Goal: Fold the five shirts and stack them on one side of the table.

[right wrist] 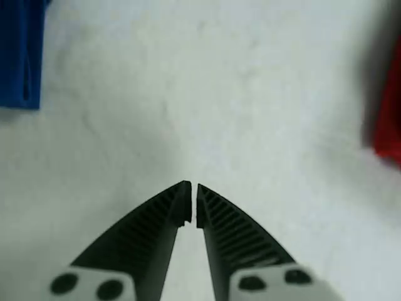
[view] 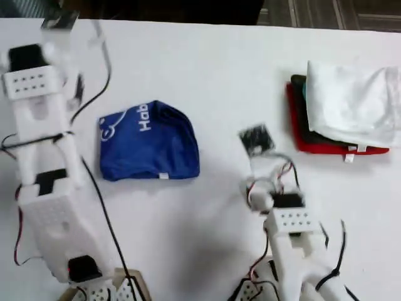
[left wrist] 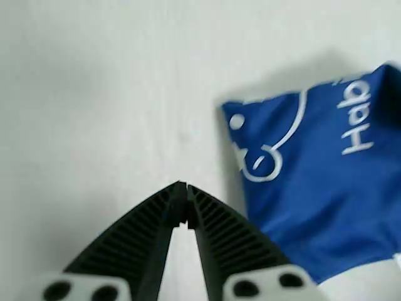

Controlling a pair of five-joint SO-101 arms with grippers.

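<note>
A folded blue shirt with white print lies left of the table's middle. At the right edge is a stack of folded shirts: a white shirt on top, a dark one beneath it, and a red shirt at the bottom. My left gripper is shut and holds nothing, over bare table beside the blue shirt. My right gripper is shut and holds nothing, between the blue shirt and the stack. In the right wrist view it hangs over bare table, with the blue shirt and red shirt at opposite edges.
The white table has free room at the back and in front of the blue shirt. The left arm's body and its cables run along the left side. The right arm's base stands at the front edge.
</note>
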